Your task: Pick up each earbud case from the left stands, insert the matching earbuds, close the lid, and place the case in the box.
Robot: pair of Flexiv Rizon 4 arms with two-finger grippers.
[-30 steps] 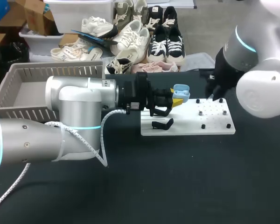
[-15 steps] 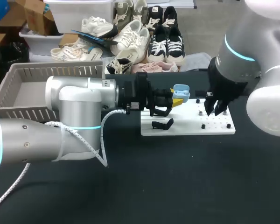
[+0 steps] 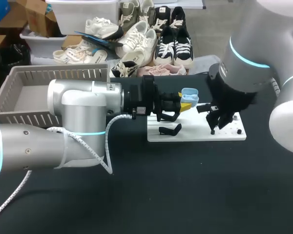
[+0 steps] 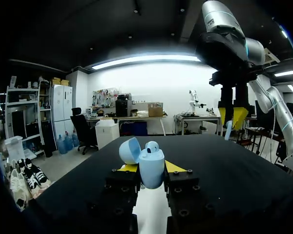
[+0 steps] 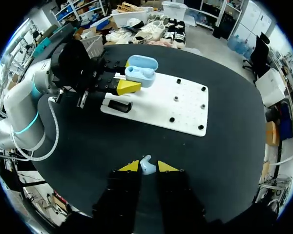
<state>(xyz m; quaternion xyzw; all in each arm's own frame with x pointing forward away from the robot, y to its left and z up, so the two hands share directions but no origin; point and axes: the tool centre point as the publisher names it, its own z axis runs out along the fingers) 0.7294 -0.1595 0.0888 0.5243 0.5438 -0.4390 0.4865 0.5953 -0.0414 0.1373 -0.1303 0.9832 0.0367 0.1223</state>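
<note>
My left gripper (image 4: 150, 168) is shut on a light blue earbud case (image 4: 151, 166), held above the white board's (image 3: 195, 132) left end. Its lid (image 4: 129, 150) stands open, and one earbud shows inside. In the head view the case (image 3: 189, 95) sits at the end of my left arm. My right gripper (image 5: 146, 165) is shut on a small light blue earbud (image 5: 146, 165). It hangs over the board, a little to the right of the case (image 5: 140, 73). In the left wrist view the right gripper (image 4: 233, 118) hangs ahead of the case, off to one side.
A black stand (image 3: 170, 130) sits on the board's left end, below the held case. Small black pegs (image 5: 176, 99) dot the rest of the board. A grey basket (image 3: 19, 97) stands at the table's far left, behind my left arm.
My right arm has swung left from the board's back right corner to above its middle, nearer the case. My left arm has kept still with the open case.
</note>
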